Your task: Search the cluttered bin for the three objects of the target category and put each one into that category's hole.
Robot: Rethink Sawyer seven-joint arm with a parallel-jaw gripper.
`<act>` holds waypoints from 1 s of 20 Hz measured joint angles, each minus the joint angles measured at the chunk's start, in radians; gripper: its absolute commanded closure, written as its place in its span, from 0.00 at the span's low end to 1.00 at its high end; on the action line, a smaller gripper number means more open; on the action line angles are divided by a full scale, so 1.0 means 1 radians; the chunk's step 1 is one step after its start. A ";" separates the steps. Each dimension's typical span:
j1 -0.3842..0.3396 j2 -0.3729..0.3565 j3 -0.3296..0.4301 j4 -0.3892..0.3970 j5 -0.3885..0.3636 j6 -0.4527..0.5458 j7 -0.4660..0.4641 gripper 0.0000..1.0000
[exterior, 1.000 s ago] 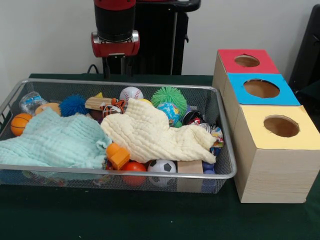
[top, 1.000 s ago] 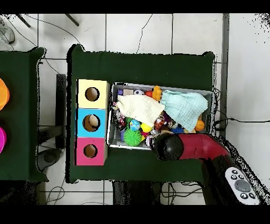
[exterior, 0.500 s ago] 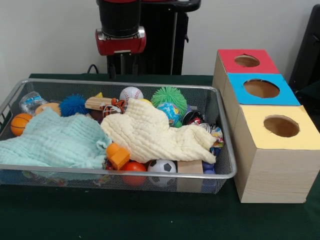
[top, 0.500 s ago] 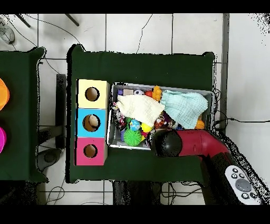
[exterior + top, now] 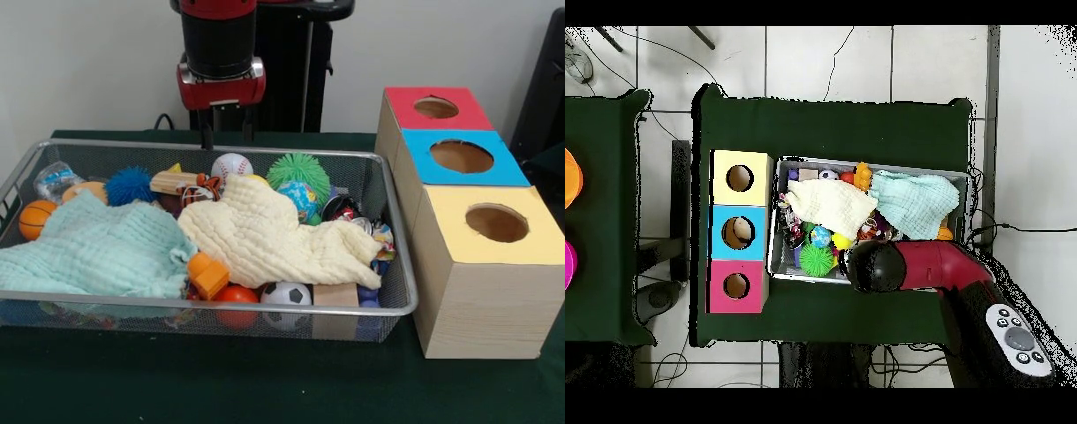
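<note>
Front view: bin [image 5: 388, 311] sits left of 3 boxes [image 5: 481, 265] lined up front to back. Inside, 2 cloths [image 5: 265, 234] on top of the toys, gripper [image 5: 226, 134] above the far rim.

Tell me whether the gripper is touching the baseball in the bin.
Apart. The front view shows the gripper hanging above the bin's far rim, with open space between its tips and the baseball below.

Wire-mesh metal bin [image 5: 399, 265], waffle-weave cloths [image 5: 265, 234], wood-grain boxes [image 5: 477, 309] w/ matt tops.
</note>
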 measured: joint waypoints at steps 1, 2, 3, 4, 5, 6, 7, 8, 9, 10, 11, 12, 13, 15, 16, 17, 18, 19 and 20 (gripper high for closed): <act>-0.001 0.001 0.003 -0.002 0.000 0.000 0.000 0.00; -0.002 0.004 0.008 -0.007 0.000 0.000 0.000 0.00; -0.003 0.005 0.013 -0.011 0.000 0.000 0.000 0.00; -0.004 0.006 0.016 -0.014 0.000 0.000 0.000 0.00; -0.005 0.006 0.019 -0.017 0.001 0.000 0.000 0.00; -0.008 0.006 0.027 -0.023 0.002 0.000 0.000 0.00; -0.010 0.006 0.031 -0.025 0.002 0.000 0.000 0.00; -0.014 0.006 0.039 -0.031 0.003 0.000 0.000 0.00; -0.016 0.006 0.044 -0.034 0.003 0.000 0.000 0.00; -0.019 0.005 0.049 -0.040 0.005 0.000 0.000 0.00; -0.024 0.003 0.056 -0.049 0.007 0.001 0.000 0.00; -0.024 0.003 0.057 -0.052 0.007 0.002 0.000 0.00; -0.025 0.002 0.058 -0.055 0.007 0.004 0.000 0.00; -0.025 0.001 0.061 -0.071 0.007 0.017 0.000 0.00; -0.025 0.001 0.062 -0.075 0.007 0.021 0.000 0.00; -0.025 0.001 0.063 -0.083 0.007 0.030 0.000 0.00; -0.025 0.001 0.063 -0.091 0.007 0.038 0.000 0.00; -0.025 0.001 0.063 -0.103 0.007 0.053 0.000 0.00; -0.025 0.001 0.063 -0.108 0.006 0.059 0.000 0.00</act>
